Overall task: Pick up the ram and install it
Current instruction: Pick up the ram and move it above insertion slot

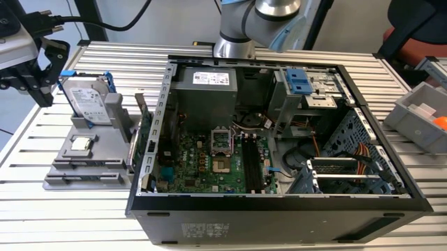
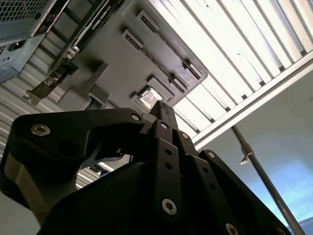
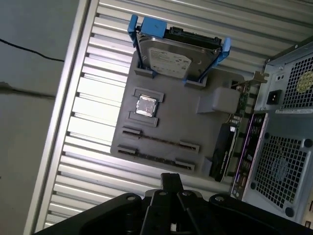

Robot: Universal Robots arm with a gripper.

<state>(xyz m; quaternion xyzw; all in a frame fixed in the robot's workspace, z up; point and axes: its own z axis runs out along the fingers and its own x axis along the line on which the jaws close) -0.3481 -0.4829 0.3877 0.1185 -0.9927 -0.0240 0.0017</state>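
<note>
Near the grey tray (image 3: 186, 122) — jaws together, empty

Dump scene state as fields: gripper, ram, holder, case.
gripper: hovers above the grey holder, apart from it
ram: apparently the thin dark strip on edge in a holder slot, not lifted
hard drive: upright at holder's end, blue frame
PC case: open, beside holder, on the exterior view's right
</note>
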